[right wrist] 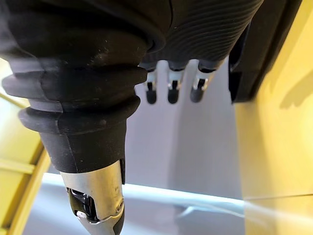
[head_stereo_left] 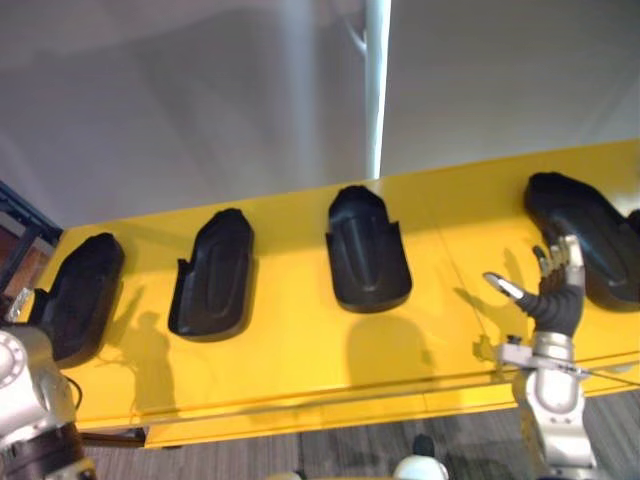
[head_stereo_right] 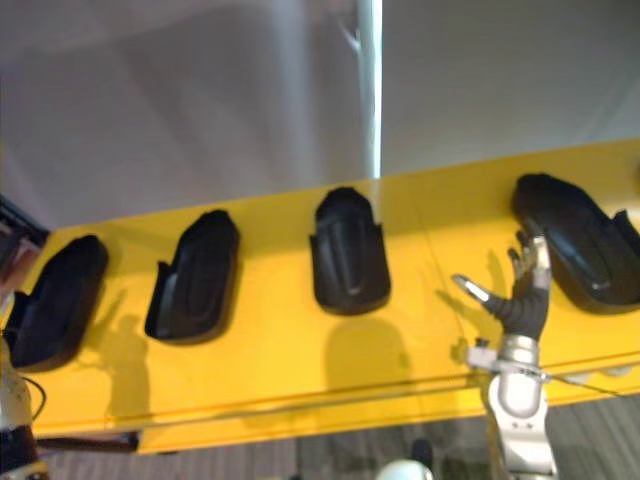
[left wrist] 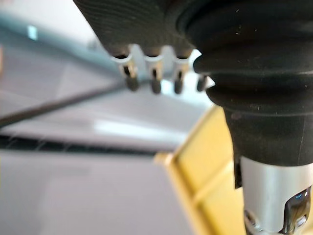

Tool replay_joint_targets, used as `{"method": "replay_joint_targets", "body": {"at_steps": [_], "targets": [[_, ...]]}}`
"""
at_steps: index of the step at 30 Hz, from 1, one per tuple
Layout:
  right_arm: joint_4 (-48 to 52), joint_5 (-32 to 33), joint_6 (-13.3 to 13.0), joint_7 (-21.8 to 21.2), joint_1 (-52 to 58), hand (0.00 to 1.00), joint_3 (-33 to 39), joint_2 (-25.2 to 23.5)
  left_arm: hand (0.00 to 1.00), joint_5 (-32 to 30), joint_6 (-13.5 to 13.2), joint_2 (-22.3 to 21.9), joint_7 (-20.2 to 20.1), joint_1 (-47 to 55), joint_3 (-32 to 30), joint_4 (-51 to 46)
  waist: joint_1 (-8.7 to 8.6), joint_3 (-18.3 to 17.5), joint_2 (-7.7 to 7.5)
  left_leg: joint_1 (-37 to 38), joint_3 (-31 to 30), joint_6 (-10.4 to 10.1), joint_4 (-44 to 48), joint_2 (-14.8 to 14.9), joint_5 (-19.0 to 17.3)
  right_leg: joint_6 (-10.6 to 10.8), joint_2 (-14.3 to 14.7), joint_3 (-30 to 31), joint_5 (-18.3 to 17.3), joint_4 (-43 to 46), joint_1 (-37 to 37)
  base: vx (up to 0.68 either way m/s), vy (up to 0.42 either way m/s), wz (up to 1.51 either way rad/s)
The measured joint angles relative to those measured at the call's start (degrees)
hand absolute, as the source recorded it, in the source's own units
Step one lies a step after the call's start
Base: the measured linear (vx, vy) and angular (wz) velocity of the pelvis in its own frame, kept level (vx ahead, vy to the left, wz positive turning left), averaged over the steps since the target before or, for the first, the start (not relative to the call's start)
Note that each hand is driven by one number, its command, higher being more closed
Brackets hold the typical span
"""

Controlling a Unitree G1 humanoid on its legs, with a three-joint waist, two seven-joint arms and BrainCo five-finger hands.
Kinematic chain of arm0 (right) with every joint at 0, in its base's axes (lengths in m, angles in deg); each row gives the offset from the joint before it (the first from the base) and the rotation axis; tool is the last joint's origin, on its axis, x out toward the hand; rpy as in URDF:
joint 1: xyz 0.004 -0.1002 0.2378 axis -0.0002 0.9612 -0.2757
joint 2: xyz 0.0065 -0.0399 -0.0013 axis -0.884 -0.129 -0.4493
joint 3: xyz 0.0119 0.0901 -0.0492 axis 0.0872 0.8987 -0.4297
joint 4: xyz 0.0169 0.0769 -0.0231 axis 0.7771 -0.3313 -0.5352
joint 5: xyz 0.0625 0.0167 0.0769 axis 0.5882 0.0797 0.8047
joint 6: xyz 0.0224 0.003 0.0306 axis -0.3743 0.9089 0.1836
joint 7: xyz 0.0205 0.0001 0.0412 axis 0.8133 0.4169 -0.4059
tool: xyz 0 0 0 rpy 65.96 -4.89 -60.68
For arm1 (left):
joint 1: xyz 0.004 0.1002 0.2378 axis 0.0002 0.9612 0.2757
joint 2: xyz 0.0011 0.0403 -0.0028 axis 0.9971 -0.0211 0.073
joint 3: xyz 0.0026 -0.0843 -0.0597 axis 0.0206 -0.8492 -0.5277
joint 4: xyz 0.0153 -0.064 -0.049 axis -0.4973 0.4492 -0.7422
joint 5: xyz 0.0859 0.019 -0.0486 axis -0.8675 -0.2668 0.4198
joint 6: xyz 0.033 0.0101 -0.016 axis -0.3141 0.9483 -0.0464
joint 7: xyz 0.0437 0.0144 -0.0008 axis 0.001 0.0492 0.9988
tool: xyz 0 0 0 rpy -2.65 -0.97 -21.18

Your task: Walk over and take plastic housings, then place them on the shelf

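Premises read as a factory or workshop floor. A long yellow worktop (head_stereo_left: 300,340) carries identical black plastic housings (head_stereo_left: 368,250) laid out in a spaced row, as at a production station. Behind it stands a plain grey partition wall (head_stereo_left: 180,100) with a white post (head_stereo_left: 376,80). Grey floor (head_stereo_left: 330,450) below, and a dark frame (head_stereo_left: 20,215) at the left edge

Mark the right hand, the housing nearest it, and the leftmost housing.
right hand (head_stereo_left: 556,298), left eye view, dark cover
housing nearest it (head_stereo_left: 586,226), left eye view, middle
leftmost housing (head_stereo_left: 82,290), left eye view, middle
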Motion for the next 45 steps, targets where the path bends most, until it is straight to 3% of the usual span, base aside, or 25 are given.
{"method": "replay_joint_targets", "body": {"at_steps": [4,9,16,20,26,31,35,39,45], "targets": [[-0.07,-0.08,0.00,0.00,0.09,0.00,0.30,-1.18,0.00,7.68,3.03,0.01,-11.16,2.56,0.16,1.13,0.49,-1.33,-0.75,-0.01,0.03,-0.07,0.00,0.16,0.06,-0.02,0.16,0.00,0.01,-0.02,0.00,0.00,0.000,0.00],[-0.58,-1.16,0.00,0.12,0.16,0.00,0.49,-1.64,0.00,12.08,9.08,0.33,-18.18,4.21,0.09,6.03,1.50,-3.11,-1.68,-0.03,0.06,-0.08,-0.01,0.17,0.06,-0.04,0.15,0.01,0.03,-0.03,-0.01,0.00,0.000,0.00],[-1.60,-1.06,0.18,0.99,0.10,0.00,0.60,-1.62,0.00,11.92,15.96,1.86,-28.09,5.42,0.05,12.05,2.28,-3.26,-1.88,-0.10,0.02,-0.13,-0.08,0.18,0.09,-0.06,0.14,-0.11,0.04,-0.03,-0.04,0.00,0.000,0.00],[-1.60,-1.00,0.24,0.96,0.06,0.00,0.60,-1.34,0.00,10.83,19.77,6.23,-34.09,5.44,0.52,15.62,2.77,-3.27,-1.88,-0.16,-0.04,-0.15,-0.22,0.15,0.10,-0.06,0.06,-0.39,0.04,-0.03,-0.06,0.00,0.000,0.00],[-1.63,-0.46,0.55,0.99,-0.07,0.00,0.49,-0.25,0.00,9.11,20.45,8.48,-38.92,5.40,1.05,19.72,2.86,-3.29,-1.87,-0.20,-0.08,-0.15,-0.23,0.11,0.10,-0.06,0.01,-0.51,0.04,-0.03,-0.06,0.00,0.000,0.00],[-1.93,-0.42,0.55,0.99,-0.11,0.00,0.23,0.77,0.00,8.64,23.01,10.59,-41.37,5.22,3.46,24.14,2.82,-3.31,-1.85,-0.20,-0.03,-0.15,-0.20,0.11,0.10,-0.06,0.00,-0.49,0.04,-0.04,-0.08,0.00,0.000,0.00],[-2.12,0.18,0.65,0.96,-0.12,0.00,-0.02,1.40,0.00,8.59,23.14,10.59,-43.21,5.19,4.78,25.47,2.84,-3.44,-1.70,-0.25,-0.03,-0.15,-0.21,0.11,0.10,-0.06,0.01,-0.49,0.04,-0.04,-0.12,0.00,0.000,0.00],[-2.14,0.33,0.65,0.85,-0.18,0.00,-0.06,1.69,0.00,8.63,22.51,10.60,-47.58,5.04,5.67,25.47,2.79,-3.63,-1.40,-0.27,0.01,-0.16,-0.24,0.11,0.10,-0.06,0.01,-0.46,0.05,-0.04,-0.18,0.00,0.000,0.00],[-2.31,0.56,0.65,0.53,-0.25,0.00,-0.06,1.82,0.00,8.76,21.22,10.61,-50.09,4.12,7.94,25.20,2.69,-4.06,-0.77,-0.24,0.09,-0.16,-0.22,0.12,0.10,-0.06,0.02,-0.37,0.05,-0.04,-0.20,0.00,0.000,0.00]]}}
